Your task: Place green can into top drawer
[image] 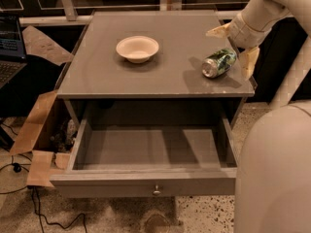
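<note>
The green can (219,62) lies on its side on the cabinet top (160,76) near the right front corner, its silver end facing front-left. My gripper (233,46) is just behind and to the right of the can. It is open, with one yellowish finger (216,31) behind the can and the other to its right. The fingers are close to the can but not closed on it. The top drawer (146,187) is pulled fully open below, with nothing inside, and has a small round knob (156,192) on its front panel.
A cream round bowl (137,47) stands on the cabinet top left of centre. Cardboard pieces (35,130) and cables lie on the floor at the left. A laptop (9,45) is at the far left. My pale robot body (277,174) fills the lower right.
</note>
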